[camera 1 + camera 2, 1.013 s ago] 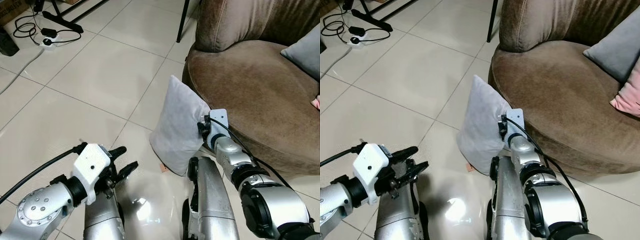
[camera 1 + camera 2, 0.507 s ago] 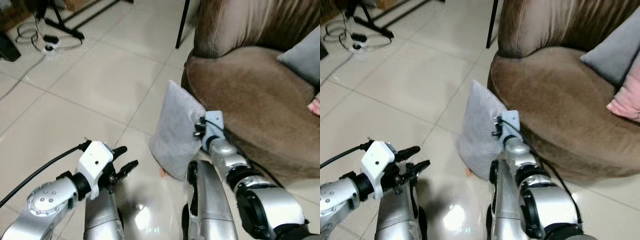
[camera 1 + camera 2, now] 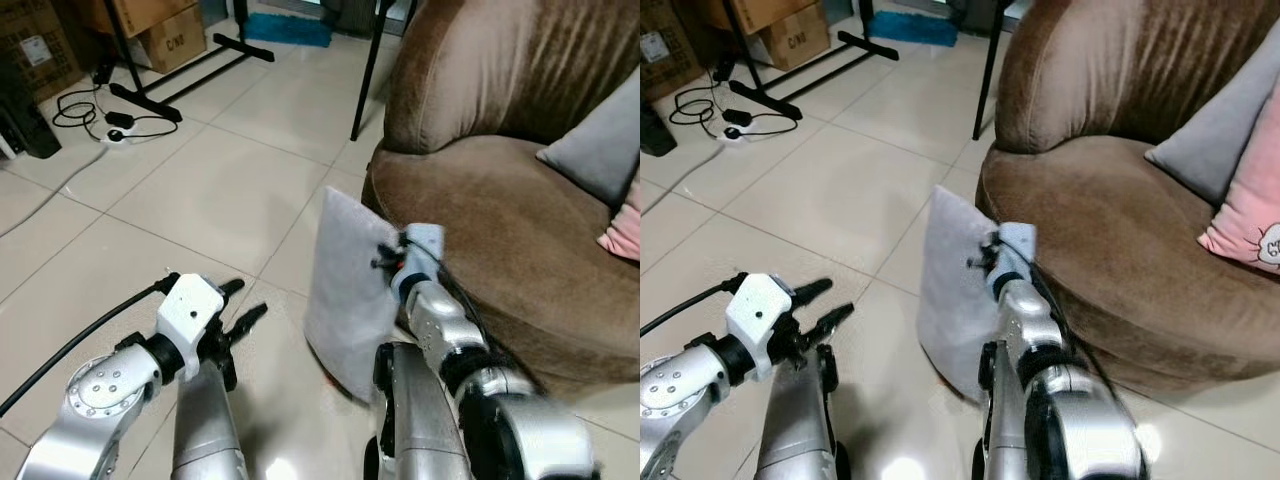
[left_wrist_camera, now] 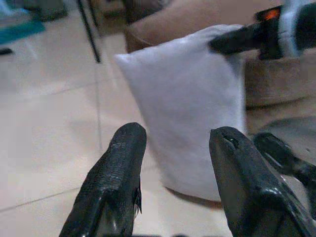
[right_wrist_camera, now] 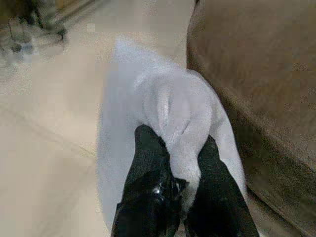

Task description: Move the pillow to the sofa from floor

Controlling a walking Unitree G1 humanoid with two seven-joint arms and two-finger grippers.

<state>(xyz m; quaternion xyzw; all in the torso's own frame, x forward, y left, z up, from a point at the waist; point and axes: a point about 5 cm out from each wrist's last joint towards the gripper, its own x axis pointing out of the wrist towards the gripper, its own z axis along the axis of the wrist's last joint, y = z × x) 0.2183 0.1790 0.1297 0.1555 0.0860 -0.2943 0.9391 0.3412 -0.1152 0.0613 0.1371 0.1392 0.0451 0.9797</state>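
Right wrist view, right gripper (image 5: 183, 165) pinching the grey pillow (image 3: 345, 290) by a fold below its top corner, sofa (image 3: 520, 230) sitting at 3 o'clock, left gripper (image 3: 240, 305) out of view, box (image 3: 165, 35) lettering unreadable.

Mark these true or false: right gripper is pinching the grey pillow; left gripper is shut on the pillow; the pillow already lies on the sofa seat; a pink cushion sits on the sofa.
1. The right gripper pinches the grey pillow. True.
2. The left gripper is shut on the pillow. False: it is open, short of it.
3. The pillow lies on the sofa seat. False: it hangs beside the sofa's front edge.
4. A pink cushion sits on the sofa. True.
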